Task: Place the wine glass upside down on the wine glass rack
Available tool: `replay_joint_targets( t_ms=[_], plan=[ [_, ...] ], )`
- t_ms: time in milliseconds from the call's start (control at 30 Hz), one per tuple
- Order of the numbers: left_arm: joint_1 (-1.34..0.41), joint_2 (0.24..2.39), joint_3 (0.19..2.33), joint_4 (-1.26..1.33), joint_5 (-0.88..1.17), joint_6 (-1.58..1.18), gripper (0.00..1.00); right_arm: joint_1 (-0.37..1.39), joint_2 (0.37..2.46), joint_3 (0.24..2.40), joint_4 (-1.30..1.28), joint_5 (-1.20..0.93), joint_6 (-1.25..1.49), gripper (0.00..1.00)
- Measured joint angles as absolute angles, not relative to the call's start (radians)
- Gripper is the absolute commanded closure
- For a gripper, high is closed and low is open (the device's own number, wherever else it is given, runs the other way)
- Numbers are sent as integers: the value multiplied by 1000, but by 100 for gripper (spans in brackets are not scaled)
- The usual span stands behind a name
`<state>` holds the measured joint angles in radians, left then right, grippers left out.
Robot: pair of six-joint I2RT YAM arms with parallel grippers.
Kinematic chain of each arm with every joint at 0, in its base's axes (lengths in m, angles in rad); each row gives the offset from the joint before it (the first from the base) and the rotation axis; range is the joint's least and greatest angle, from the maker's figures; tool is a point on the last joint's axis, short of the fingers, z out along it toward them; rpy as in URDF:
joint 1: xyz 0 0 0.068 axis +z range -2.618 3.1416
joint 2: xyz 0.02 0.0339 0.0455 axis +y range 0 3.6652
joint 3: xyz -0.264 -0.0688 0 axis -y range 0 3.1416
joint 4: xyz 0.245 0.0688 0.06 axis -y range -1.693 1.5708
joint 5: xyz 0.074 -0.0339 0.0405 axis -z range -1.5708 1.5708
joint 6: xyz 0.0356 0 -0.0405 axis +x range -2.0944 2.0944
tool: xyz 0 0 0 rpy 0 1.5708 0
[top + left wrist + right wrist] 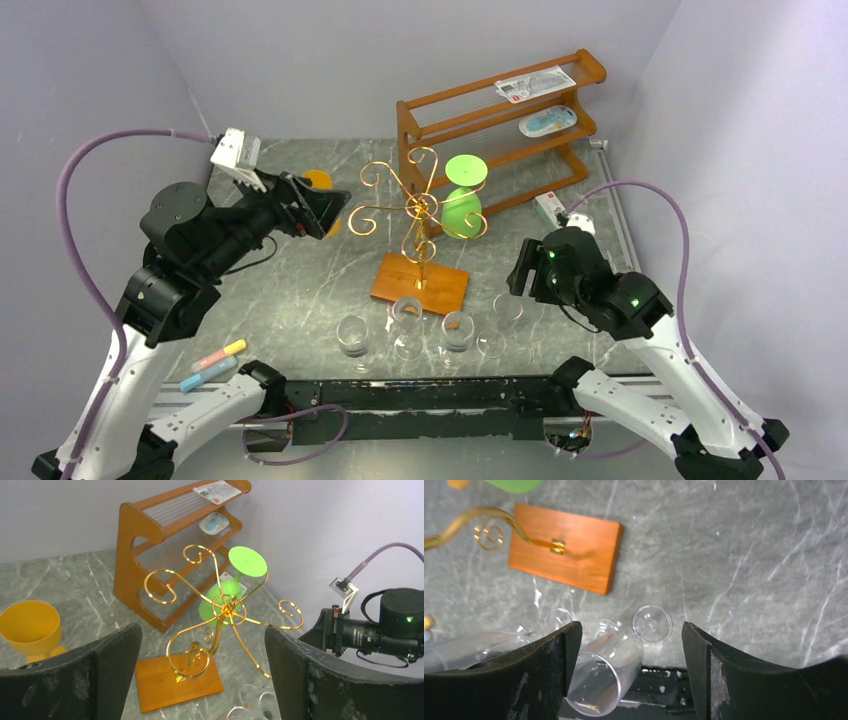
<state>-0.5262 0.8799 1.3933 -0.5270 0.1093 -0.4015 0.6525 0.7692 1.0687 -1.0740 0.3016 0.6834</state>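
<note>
The wine glass rack (418, 212), gold wire on an orange-brown base (420, 284), stands mid-table. A green wine glass (463, 198) hangs upside down from its right-hand arm, foot uppermost (247, 561). My left gripper (338, 208) is open just left of the rack, with nothing between its fingers (202, 640). My right gripper (522, 285) is open over a clear wine glass (606, 675). The glass's bowl lies below the fingertips, not yet between the jaws.
A brown three-tier shelf (500, 115) with packets stands behind the rack. A yellow goblet (31, 627) sits on the table behind my left gripper. Other clear glasses (352, 335) (407, 318) (458, 330) line the front edge. Coloured chalks (215, 362) lie front left.
</note>
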Motion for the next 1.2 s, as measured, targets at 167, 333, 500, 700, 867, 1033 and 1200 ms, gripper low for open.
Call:
replay_joint_targets(
  t_ms=[167, 333, 500, 700, 867, 1033, 1200],
  plan=[
    [-526, 819, 1328, -545, 88, -358, 3, 653, 786, 1053, -1139, 255, 672, 28],
    [-526, 799, 1295, -551, 70, -333, 3, 653, 789, 1064, -1182, 205, 654, 30],
    [-526, 806, 1277, -547, 65, -320, 4, 653, 786, 1065, -1211, 175, 642, 30],
    [-526, 826, 1269, -543, 48, -314, 4, 653, 779, 1090, -1208, 201, 647, 29],
    [-526, 848, 1265, -542, 38, -316, 3, 653, 784, 1110, -1182, 226, 647, 43],
    [-526, 850, 1262, -541, 27, -329, 4, 653, 795, 1161, -1195, 238, 648, 58],
    [-526, 850, 1261, -529, 27, -339, 4, 653, 784, 1161, -1220, 192, 635, 48]
  ],
)
